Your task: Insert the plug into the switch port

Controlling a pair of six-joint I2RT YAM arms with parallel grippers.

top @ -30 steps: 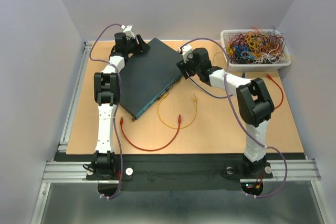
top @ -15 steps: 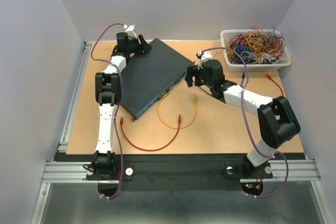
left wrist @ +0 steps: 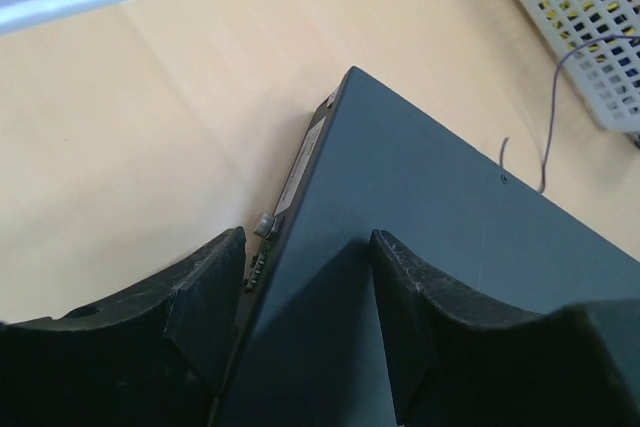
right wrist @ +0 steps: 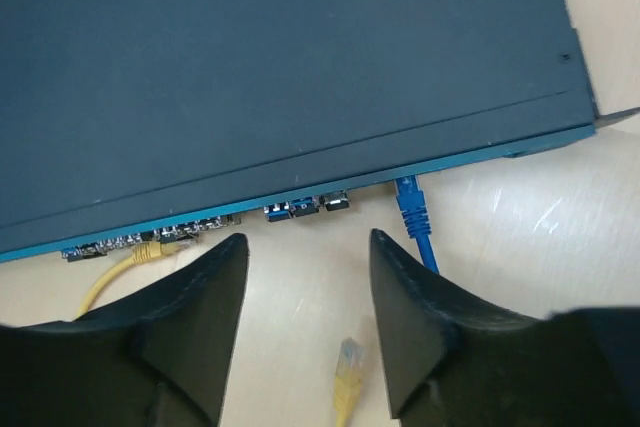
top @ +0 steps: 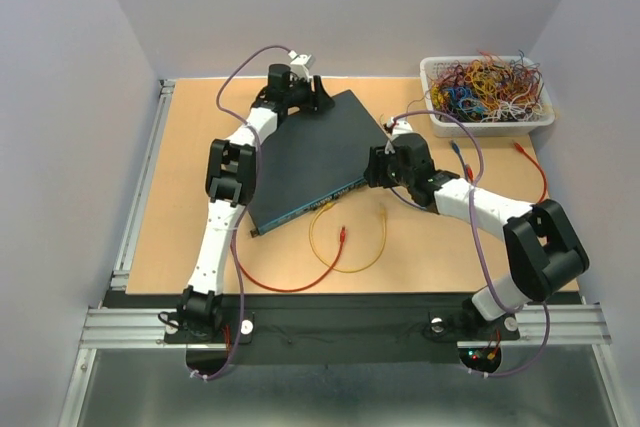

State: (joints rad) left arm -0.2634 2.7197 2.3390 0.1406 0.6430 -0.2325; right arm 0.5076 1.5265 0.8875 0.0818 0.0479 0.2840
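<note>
Straddling box [left wrist: 450,227] far corner, left gripper [left wrist: 308,242] open, empty, likely bracing. Right gripper [right wrist: 308,239] open, empty, facing switch port [right wrist: 403,183]; blue plug [right wrist: 411,205] appears seated, 1 o'clock.

The switch [top: 300,157] is dark teal on top, and its port face [right wrist: 300,190] is a brighter blue band. The plug [right wrist: 411,209] is blue. A yellow cable [top: 345,269] and a red cable [top: 285,287] cross the tan wood-grain table [top: 185,187]. At the far right corner, the white mesh basket [top: 490,119] holds many-coloured wires [top: 485,82].
</note>
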